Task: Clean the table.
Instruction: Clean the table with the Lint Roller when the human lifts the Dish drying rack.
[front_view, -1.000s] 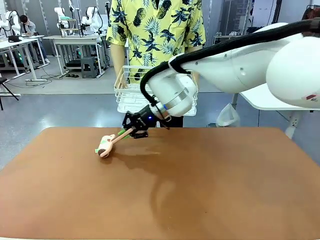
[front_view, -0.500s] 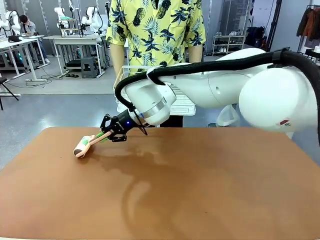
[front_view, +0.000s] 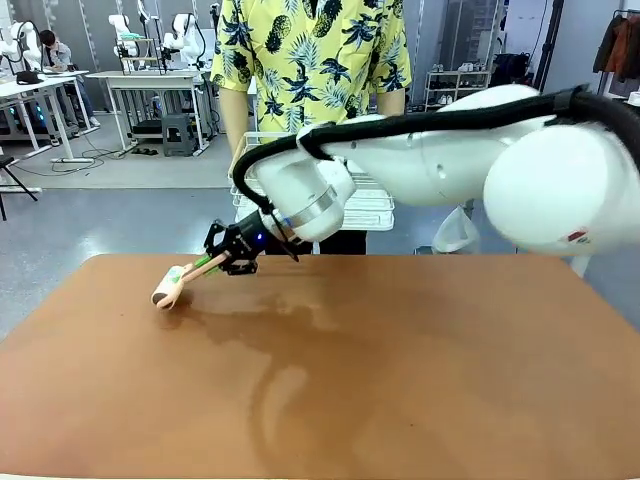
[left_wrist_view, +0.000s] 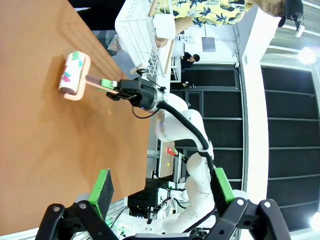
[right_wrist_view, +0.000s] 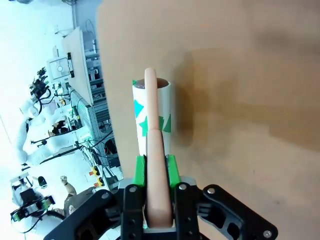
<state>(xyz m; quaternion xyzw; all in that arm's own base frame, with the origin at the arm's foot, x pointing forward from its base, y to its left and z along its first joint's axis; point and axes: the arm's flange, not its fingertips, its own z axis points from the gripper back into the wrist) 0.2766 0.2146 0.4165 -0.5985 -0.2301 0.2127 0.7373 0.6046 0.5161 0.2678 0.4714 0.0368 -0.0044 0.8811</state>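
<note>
Rolling seems to be the step in hand: the right gripper (front_view: 222, 260) is clamped tight on the pale handle of a lint roller (front_view: 168, 288), green pads pinching either side of the handle in the right wrist view. The roller's drum, white with green patches, lies down on the table (front_view: 400, 400) near its far left corner, and as far as I can tell it touches the top. The reddish-brown table spreads between the robot and the person (front_view: 310, 60) at the far side. The right arm reaches across the middle to get there.

The left gripper (left_wrist_view: 162, 192) hangs back above the near part of the table, its jaws spread wide with nothing between them.

I'd judge most of the top is not yet covered. The next move calls for drawing the roller along the surface with the drum flat and under light, even pressure, without letting it run off the nearby edge.

The one container is a white wire dish rack (front_view: 372, 208) that the person holds just beyond the far edge. Something pale seems to sit in it in the left wrist view, but I cannot tell what.
</note>
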